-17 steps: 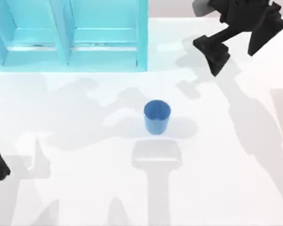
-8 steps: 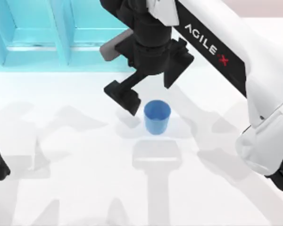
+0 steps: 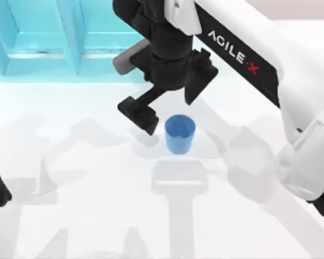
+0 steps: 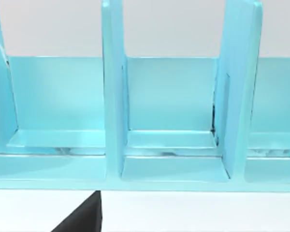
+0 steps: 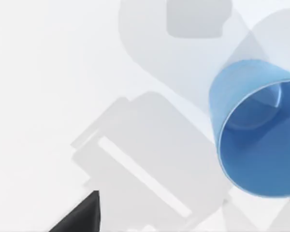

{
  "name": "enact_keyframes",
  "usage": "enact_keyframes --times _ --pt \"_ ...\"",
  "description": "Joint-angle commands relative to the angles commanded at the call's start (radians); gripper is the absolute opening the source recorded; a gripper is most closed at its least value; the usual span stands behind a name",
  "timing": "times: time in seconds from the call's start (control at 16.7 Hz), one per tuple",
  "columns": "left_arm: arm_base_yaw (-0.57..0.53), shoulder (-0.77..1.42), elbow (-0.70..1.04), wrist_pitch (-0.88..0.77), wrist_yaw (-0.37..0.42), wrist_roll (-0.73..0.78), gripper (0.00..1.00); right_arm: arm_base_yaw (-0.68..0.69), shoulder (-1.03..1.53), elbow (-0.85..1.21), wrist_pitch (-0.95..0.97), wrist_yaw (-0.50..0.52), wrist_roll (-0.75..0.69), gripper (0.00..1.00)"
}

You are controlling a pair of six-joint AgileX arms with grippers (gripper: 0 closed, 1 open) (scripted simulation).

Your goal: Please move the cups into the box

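Right gripper (image 3: 164,110) above blue cup (image 3: 179,134), jaw state unclear. You risk tipping cup if finger clips rim.

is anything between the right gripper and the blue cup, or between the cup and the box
Nothing visible. The right gripper hangs just above and behind the upright blue cup, with bare table around it. Open table also lies between the cup and the light-blue box at the far left.
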State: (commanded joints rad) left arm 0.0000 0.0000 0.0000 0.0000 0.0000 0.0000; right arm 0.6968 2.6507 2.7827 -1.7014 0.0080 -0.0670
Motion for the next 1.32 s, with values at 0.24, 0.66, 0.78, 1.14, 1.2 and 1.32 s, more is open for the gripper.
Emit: enact_keyframes --times 0.24,0.66,0.78,1.14,1.2,1.32 --pt "0.000 0.000 0.000 0.000 0.000 0.000 1.00 0.001 -0.062 -0.251 0.186 -0.001 0.000 1.00" --pt "0.000 0.000 0.000 0.000 0.000 0.000 1.00 0.003 -0.133 -0.576 0.442 -0.002 0.002 1.00" --pt "0.000 0.000 0.000 0.000 0.000 0.000 1.00 0.003 -0.134 -0.583 0.448 -0.002 0.002 1.00" --pt "0.000 0.000 0.000 0.000 0.000 0.000 1.00 0.003 -0.134 -0.583 0.448 -0.002 0.002 0.70" --pt "0.000 0.000 0.000 0.000 0.000 0.000 1.00 0.003 -0.134 -0.583 0.448 -0.002 0.002 0.62" --pt "0.000 0.000 0.000 0.000 0.000 0.000 1.00 0.003 -0.134 -0.583 0.448 -0.002 0.002 0.47"
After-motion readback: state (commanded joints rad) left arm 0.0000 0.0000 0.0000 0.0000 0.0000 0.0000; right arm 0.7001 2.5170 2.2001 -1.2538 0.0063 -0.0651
